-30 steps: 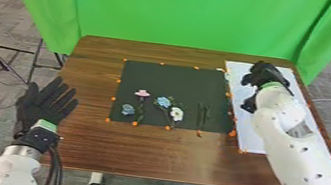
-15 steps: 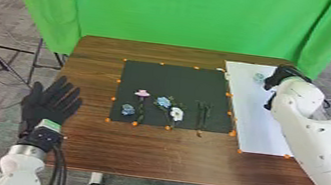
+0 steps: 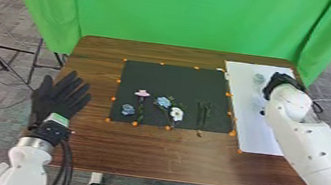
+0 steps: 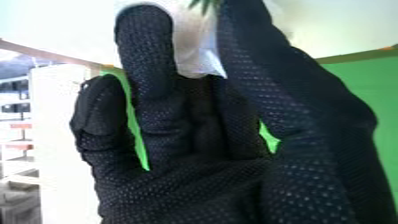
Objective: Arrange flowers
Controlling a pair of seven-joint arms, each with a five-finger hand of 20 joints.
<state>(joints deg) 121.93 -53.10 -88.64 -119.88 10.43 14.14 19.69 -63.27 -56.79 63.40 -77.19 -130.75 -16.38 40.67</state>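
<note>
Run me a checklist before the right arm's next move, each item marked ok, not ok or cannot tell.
1. Right hand at the white sheet: ok, near its far end.
2. Firm grip on the pale thing beside that hand in the right wrist view: cannot tell.
3. Left hand out of the way: ok, open, to the left of the black mat.
4. Pink flower and white flower off the mat: not ok, both lie on it.
5. Green stems apart from the white flower: ok, to its right.
</note>
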